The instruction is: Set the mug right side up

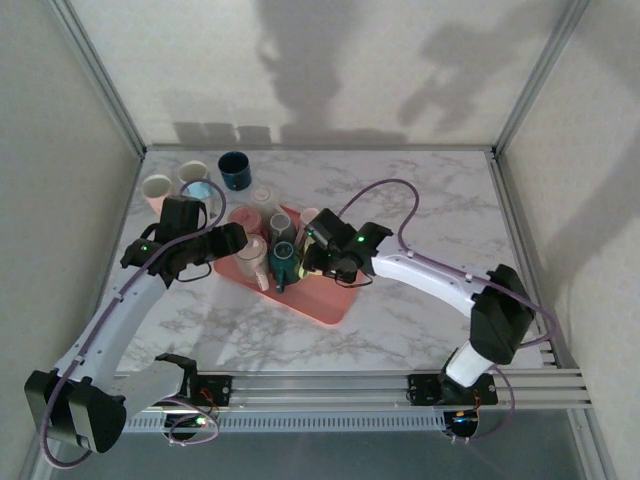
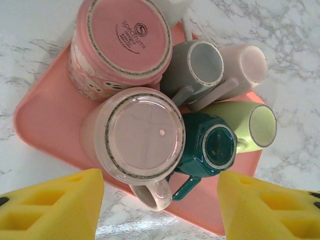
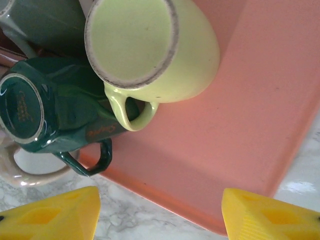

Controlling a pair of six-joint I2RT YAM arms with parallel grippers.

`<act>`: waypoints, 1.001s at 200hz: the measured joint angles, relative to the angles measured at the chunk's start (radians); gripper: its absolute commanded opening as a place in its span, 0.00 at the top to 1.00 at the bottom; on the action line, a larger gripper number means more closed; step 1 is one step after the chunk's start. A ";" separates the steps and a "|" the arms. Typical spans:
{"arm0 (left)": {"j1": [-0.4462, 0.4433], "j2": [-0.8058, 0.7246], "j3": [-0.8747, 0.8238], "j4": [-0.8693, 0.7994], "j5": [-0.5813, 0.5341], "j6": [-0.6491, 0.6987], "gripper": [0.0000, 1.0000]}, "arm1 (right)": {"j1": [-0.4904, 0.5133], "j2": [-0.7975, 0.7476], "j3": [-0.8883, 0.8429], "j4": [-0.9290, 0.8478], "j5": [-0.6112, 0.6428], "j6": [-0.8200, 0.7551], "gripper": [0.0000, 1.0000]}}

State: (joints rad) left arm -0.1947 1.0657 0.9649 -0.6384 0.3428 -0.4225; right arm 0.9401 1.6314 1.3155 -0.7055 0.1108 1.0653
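Several mugs stand upside down, packed together on a pink tray (image 1: 325, 300). In the left wrist view I see a large pink mug (image 2: 122, 42), a pale pink glassy mug (image 2: 142, 132), a dark green mug (image 2: 212, 145), a lime mug (image 2: 250, 125) and a grey-green mug (image 2: 195, 65). My left gripper (image 2: 160, 210) hangs open above the tray's near edge, nothing between its yellow fingers (image 2: 50, 205). The right gripper (image 3: 160, 215) is open too, over the tray's edge beside the lime mug (image 3: 150, 45) and the dark green mug (image 3: 45, 110). Both grippers (image 1: 235, 240) (image 1: 318, 250) flank the cluster.
Four upright mugs stand at the back left of the marble table: a dark blue one (image 1: 236, 170), a light blue one and two pale ones (image 1: 157, 188) (image 1: 193, 178). Metal frame posts and walls enclose the table. The right half of the tray (image 3: 225, 115) is bare.
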 measured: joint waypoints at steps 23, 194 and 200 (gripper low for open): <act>0.000 -0.006 -0.010 0.011 0.021 0.000 0.38 | 0.005 0.056 0.029 0.025 0.003 0.076 0.31; 0.000 -0.020 -0.012 0.012 0.080 0.038 0.38 | 0.006 0.249 0.207 -0.019 0.108 0.210 0.32; 0.000 -0.020 -0.012 0.012 0.081 0.038 0.38 | 0.006 0.251 0.209 -0.019 0.113 0.204 0.32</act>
State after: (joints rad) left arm -0.1947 1.0454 0.9531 -0.6262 0.4236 -0.3847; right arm 0.9459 1.8824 1.5242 -0.7246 0.2237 1.2694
